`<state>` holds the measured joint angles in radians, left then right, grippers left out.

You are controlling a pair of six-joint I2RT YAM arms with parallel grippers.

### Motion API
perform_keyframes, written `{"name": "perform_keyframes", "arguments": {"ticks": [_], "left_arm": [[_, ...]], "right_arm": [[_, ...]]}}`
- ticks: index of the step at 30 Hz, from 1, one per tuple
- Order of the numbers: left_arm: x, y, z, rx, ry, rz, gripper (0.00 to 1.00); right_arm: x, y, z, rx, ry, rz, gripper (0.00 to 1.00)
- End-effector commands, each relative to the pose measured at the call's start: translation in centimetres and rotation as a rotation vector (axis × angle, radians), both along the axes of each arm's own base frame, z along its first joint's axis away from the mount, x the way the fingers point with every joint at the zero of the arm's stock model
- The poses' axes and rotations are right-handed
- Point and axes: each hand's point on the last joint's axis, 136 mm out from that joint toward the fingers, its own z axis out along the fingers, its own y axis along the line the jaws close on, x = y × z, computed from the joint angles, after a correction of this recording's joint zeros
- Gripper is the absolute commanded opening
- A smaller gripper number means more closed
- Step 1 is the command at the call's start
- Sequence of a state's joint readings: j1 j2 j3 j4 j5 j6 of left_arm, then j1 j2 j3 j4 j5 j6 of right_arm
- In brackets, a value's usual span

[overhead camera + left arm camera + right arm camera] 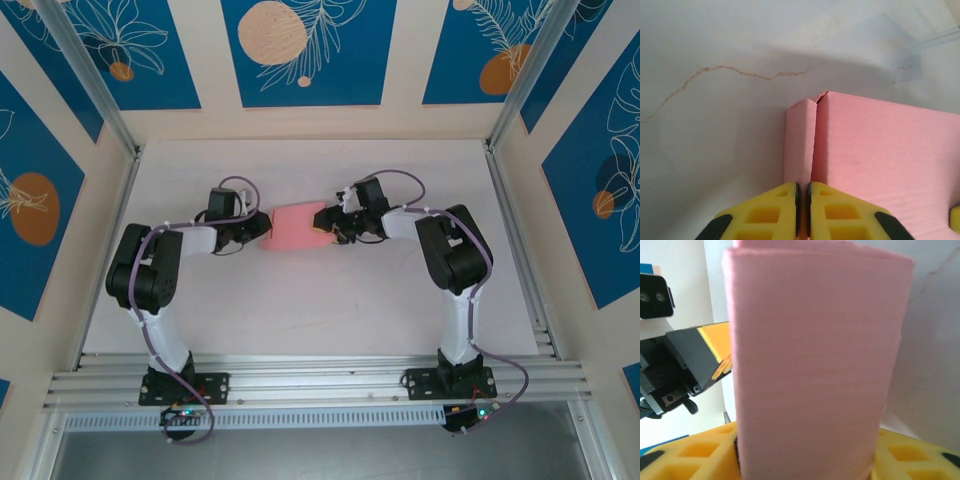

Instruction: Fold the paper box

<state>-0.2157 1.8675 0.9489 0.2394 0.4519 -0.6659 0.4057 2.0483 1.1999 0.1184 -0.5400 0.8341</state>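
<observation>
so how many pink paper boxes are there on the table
1. The paper box lies near the middle of the table, between the left gripper and the right gripper, one at each end. A small piece could be hidden under the arms.

Table (300,310): white top, hairline crack (730,70) at upper left. Walls (400,118): cream, with blue floral panels (345,60). Aluminium rail (320,378) along bottom edge.

- White flat table (300,310), matt, bordered by metal rails at the near, left and right edges.
- Pink folded paper box (295,228) around mid-surface, slightly nearer the far edge.
- Thin brownish crack-like line (730,70) wandering across the surface beside the box.
- Clear tape patch (895,47) stuck flat just beyond the box.
</observation>
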Motion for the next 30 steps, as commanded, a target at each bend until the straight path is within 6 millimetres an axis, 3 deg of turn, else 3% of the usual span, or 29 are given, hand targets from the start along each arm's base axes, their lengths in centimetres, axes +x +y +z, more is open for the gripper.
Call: {"name": "perform_keyframes", "arguments": {"ticks": [1, 5, 8, 13, 18, 21, 23, 27, 30], "left_arm": [[-1.6, 0.1, -0.8, -0.022, 0.076, -0.014, 0.2], [-1.4, -0.6, 2.3, -0.068, 0.009, -0.043, 0.39], [-1.6, -1.0, 5.0, -0.105, -0.047, -0.062, 0.6], [-2.3, -0.8, 8.7, -0.109, -0.136, -0.069, 0.78], [-3.1, 0.6, 10.0, 0.011, -0.232, -0.077, 0.89], [-3.9, 1.1, 10.3, 0.095, -0.333, -0.129, 0.88], [-4.8, 0.7, 11.2, 0.134, -0.489, -0.212, 0.88], [-8.4, -0.6, 13.2, 0.291, -0.904, -0.373, 0.99], [-11.8, -2.9, 12.9, 0.517, -1.11, -0.546, 1.0]], "right_arm": [[-0.6, 0.7, 0.2, 0.022, 0.019, 0.029, 0.49], [-0.9, 0.3, 1.0, 0.025, 0.028, 0.017, 0.42], [-1.1, -0.1, 1.4, 0.003, 0.044, 0.001, 0.4], [-1.3, -0.5, 2.4, 0.002, 0.057, -0.009, 0.4], [-1.4, -0.6, 3.1, 0.022, 0.083, -0.011, 0.4], [-1.6, -0.6, 3.5, 0.046, 0.119, -0.005, 0.4], [-1.8, -0.8, 4.0, 0.064, 0.158, -0.001, 0.4], [-2.6, -1.7, 5.3, 0.099, 0.256, 0.003, 0.39], [-3.5, -2.3, 6.0, 0.119, 0.344, 0.009, 0.4]]}}
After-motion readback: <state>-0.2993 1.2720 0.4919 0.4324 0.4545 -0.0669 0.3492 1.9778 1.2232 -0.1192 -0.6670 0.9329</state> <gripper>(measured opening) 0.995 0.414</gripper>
